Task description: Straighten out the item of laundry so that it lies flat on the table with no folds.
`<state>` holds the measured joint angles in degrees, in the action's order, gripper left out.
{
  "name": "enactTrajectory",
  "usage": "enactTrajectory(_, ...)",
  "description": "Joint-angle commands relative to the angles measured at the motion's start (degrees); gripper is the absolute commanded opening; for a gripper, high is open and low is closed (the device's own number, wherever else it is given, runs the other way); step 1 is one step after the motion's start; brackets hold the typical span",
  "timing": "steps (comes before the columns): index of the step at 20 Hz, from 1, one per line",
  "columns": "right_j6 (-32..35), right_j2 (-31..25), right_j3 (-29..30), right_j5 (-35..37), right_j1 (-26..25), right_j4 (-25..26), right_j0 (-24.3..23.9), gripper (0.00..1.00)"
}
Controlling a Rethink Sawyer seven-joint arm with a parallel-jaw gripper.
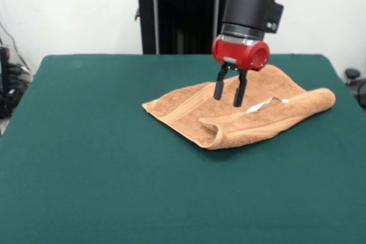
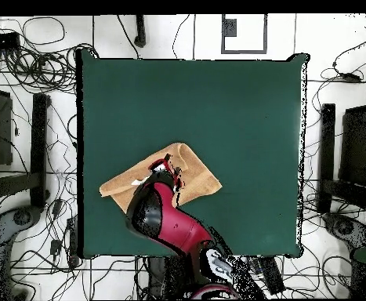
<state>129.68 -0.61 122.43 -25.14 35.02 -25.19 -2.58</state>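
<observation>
- Nearest the front camera, bare green table (image 1: 114, 187) stretches wide; the towel (image 1: 189, 107) lies further back, toward the robot's side, right of centre in the front view.
- One long edge of the towel is doubled over into a thick rolled fold (image 1: 269, 119), with a white label (image 1: 260, 106) showing beside it.
- Above the flat part, the gripper (image 1: 230, 91) hangs with its fingers fully open, holding nothing.
- Judged step: approaching for a grasp; flattening is not yet done.
- Next move likely calls for pinching the folded edge and drawing it outward.
</observation>
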Motion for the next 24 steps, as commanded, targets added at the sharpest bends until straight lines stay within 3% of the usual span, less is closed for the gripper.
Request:
enactTrajectory(1,-5.6,11.6,-8.3,39.0,-1.9,-1.3,8.4,1.0)
enactTrajectory(3,-3.6,8.5,-4.9,35.2,-0.8,1.3,5.7,1.0)
enactTrajectory(7,0.8,3.4,-1.4,25.2,-3.3,6.1,1.1,1.0)
enactTrajectory(14,8.5,1.5,-0.7,12.4,-7.6,13.1,-0.9,1.0)
enactTrajectory(20,12.6,1.5,1.2,1.4,-5.2,18.2,-2.4,1.0)
enactTrajectory(24,12.5,1.1,1.5,-0.8,-2.3,19.7,-3.0,1.0)
